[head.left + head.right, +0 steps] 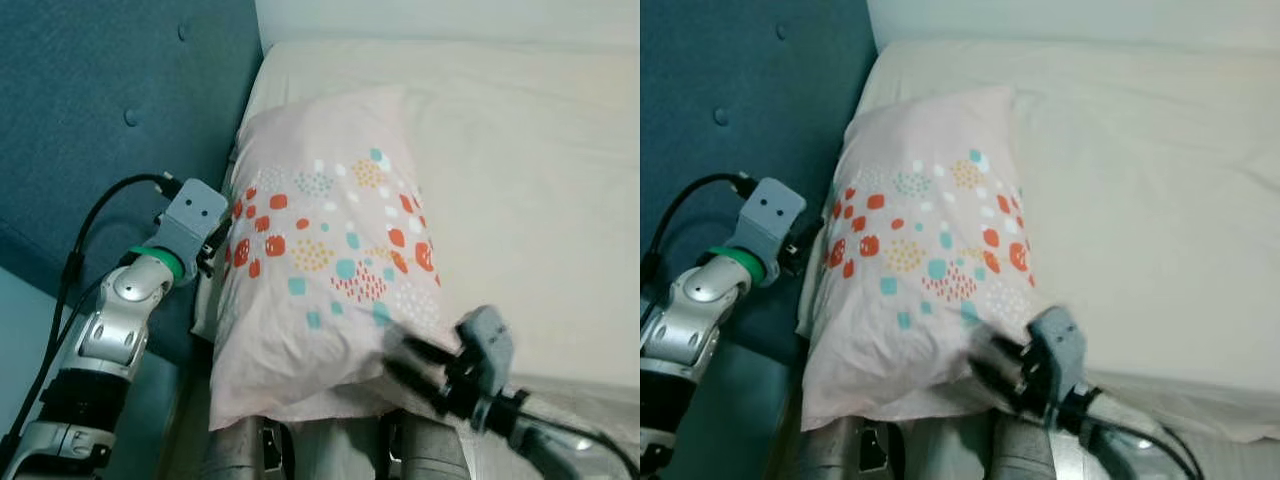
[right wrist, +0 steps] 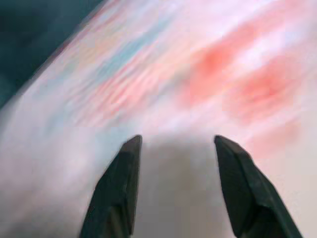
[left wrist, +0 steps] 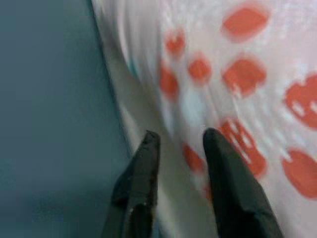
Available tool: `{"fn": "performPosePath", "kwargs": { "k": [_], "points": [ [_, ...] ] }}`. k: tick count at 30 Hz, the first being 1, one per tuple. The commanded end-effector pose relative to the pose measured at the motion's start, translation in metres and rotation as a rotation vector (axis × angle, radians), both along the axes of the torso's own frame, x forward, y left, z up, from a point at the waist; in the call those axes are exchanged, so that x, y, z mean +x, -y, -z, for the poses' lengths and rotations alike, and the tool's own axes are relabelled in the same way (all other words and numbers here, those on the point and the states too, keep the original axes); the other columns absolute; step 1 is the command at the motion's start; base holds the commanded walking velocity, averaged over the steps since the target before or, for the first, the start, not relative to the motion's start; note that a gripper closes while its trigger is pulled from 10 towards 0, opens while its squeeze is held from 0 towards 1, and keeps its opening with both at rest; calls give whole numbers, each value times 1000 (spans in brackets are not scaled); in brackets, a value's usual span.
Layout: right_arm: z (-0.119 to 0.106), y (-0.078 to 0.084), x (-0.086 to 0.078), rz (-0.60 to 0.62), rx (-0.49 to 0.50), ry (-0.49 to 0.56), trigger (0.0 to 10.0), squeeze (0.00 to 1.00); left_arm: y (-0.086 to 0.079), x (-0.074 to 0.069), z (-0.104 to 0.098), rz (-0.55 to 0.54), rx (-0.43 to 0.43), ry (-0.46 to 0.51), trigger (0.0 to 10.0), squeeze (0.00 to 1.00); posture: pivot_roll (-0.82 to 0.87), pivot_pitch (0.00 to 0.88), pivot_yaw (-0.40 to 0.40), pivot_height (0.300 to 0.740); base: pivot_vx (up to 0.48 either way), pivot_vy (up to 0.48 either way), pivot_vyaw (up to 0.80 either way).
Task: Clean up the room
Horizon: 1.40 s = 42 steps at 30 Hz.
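The pillow [image 1: 330, 250], pale pink with orange and teal spots, lies on the bed [image 1: 520, 150] with one long edge along the blue headboard [image 1: 110, 120]. The left claw [image 3: 178, 141] sits at that headboard-side edge of the pillow, fingers narrowly parted, nothing gripped. The right claw [image 2: 173, 144] is at the pillow's near corner, fingers spread wide against the fabric, blurred.
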State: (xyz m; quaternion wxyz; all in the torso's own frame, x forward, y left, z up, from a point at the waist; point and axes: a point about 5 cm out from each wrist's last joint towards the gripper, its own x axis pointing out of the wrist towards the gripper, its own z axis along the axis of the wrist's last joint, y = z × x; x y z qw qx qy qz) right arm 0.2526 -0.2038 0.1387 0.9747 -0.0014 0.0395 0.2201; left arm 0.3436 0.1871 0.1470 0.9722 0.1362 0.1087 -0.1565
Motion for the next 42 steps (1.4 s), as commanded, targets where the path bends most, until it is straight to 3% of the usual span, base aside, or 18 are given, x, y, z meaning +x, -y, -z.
{"fn": "performPosePath", "kwargs": {
  "k": [1, 2, 3, 7, 9, 10, 11, 12, 17, 23, 24, 27, 29, 34, 35, 36, 39, 42],
  "points": [
    [2, 10, 0, 87, -4, 10, 10000, 0, -5, -3, 10, -16, -51, -78, 10000, 286, -26, 182, 203, 616, 0, 0, 0],
    [0, 18, 17, 236, 57, 72, 10000, 0, -4, 1, 14, -45, -191, -145, 10000, 1000, -24, 184, 205, 616, 0, 0, 0],
    [4, 17, 25, 265, 124, 79, 10000, 0, -6, 6, 12, -75, -267, -152, 10000, 1000, -18, 186, 205, 616, 0, 0, 0],
    [7, 15, 30, 277, 168, 80, 10000, 0, -7, 9, 10, -93, -315, -153, 10000, 1000, -14, 187, 205, 616, 0, 0, 0],
    [20, 9, 42, 303, 327, 44, 10000, 0, -12, 14, 5, -96, -445, -184, 10000, 1000, -4, 188, 204, 616, 0, 0, 0],
    [20, 9, 42, 303, 327, 44, 10000, 0, -12, 14, 5, -96, -445, -184, 10000, 1000, -4, 188, 204, 616, 0, 0, 0],
    [26, 5, 47, 305, 406, 16, 10000, 0, -14, 15, 4, -86, -514, -202, 10000, 1000, 1, 189, 203, 616, 0, 0, 0],
    [26, 5, 47, 305, 406, 16, 10000, 0, -14, 15, 4, -86, -514, -202, 10000, 1000, 1, 189, 203, 616, 0, 0, 0],
    [38, -12, 63, 256, 564, -57, 10000, 0, -17, 13, 6, -38, -677, -262, 10000, 1000, 11, 193, 197, 616, 0, 0, 0],
    [42, -17, 75, 242, 522, -90, 10000, 0, -18, 7, 21, -43, -740, -325, 10000, 1000, 15, 209, 174, 616, 0, 0, 0],
    [45, -12, 78, 254, 459, -106, 10000, 0, -15, 6, 33, -62, -759, -346, 10000, 1000, 7, 217, 158, 616, 0, 0, 0],
    [47, -9, 79, 264, 439, -114, 10000, 0, -13, 6, 37, -67, -769, -355, 10000, 1000, 7, 217, 158, 616, 0, 0, 0],
    [54, 0, 78, 315, 351, -140, 10000, 0, -4, 6, 47, -65, -769, -371, 10000, 1000, -2, 224, 143, 616, 0, 0, 0],
    [58, 10, 75, 361, 332, -156, 10000, 0, 7, 7, 57, -74, -749, -390, 10000, 1000, -12, 226, 139, 616, 0, 0, 0],
    [60, 12, 75, 372, 341, -164, 10000, 0, 13, 6, 62, -69, -753, -408, 10000, 0, -21, 227, 138, 616, 0, 0, 0],
    [64, 12, 75, 368, 355, -182, 10000, 0, 25, 5, 67, -40, -765, -446, 10000, 0, -22, 227, 136, 616, 0, 0, 0],
    [67, 9, 75, 354, 367, -199, 10000, 0, 36, 3, 71, -4, -784, -480, 10000, 0, -25, 227, 137, 616, 0, 0, 0],
    [73, -6, 77, 254, 422, -254, 10000, 0, 73, -4, 73, 143, -809, -555, 10000, 0, -20, 221, 138, 616, 0, 0, 0]
  ]
}}
